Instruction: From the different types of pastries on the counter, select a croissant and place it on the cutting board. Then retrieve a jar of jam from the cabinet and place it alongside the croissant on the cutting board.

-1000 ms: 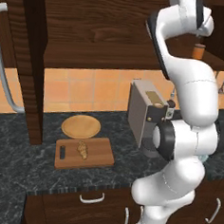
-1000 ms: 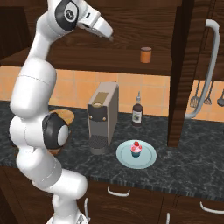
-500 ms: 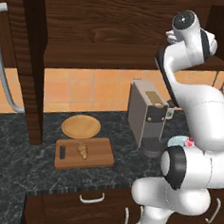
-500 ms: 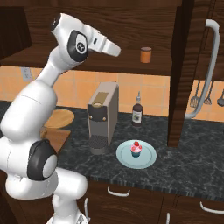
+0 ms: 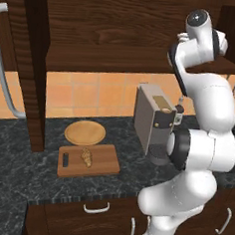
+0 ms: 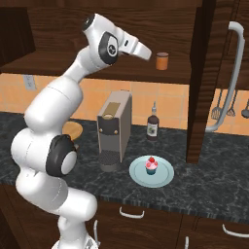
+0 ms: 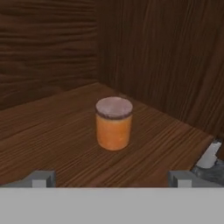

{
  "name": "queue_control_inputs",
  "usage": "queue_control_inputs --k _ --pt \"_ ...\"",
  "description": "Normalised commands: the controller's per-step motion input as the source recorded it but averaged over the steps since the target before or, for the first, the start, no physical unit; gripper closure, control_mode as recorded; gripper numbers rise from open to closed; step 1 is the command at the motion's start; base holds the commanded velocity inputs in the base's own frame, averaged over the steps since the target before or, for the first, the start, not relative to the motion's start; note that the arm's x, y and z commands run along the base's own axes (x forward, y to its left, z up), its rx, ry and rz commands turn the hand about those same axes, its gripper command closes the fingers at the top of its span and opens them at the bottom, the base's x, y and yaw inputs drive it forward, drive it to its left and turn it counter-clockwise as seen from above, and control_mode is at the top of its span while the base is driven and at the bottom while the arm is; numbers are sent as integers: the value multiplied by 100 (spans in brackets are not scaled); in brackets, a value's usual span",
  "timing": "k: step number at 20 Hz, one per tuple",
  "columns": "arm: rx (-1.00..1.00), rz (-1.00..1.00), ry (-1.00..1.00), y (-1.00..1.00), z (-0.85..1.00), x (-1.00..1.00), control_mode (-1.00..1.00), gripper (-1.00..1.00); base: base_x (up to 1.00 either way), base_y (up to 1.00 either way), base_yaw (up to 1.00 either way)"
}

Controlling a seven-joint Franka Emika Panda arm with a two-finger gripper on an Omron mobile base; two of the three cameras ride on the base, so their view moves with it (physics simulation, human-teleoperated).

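With croissant (image 5: 87,156) sitting on the cutting board (image 5: 102,163), we're lining up the hand (image 7: 111,178), fingers spread and empty, on the jam jar (image 7: 113,123) mid-frame.

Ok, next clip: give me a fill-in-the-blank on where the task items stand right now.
1. The croissant lies on the ____.
2. The jam jar stands upright on the cabinet ____.
3. The gripper has its jaws ____, apart from the jar.
4. On the blue plate sits a ____.

Missing words: cutting board; shelf; open; cupcake
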Motion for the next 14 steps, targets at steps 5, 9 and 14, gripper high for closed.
queue_control_inputs --k 5,9,14 --pt "4 0 16 -32 -11 13 -100 -100 0 0 0" --pt "0 0 5 -46 -50 11 -100 -100 0 0 0" --pt "0 0 3 -18 -45 53 -100 -100 0 0 0"
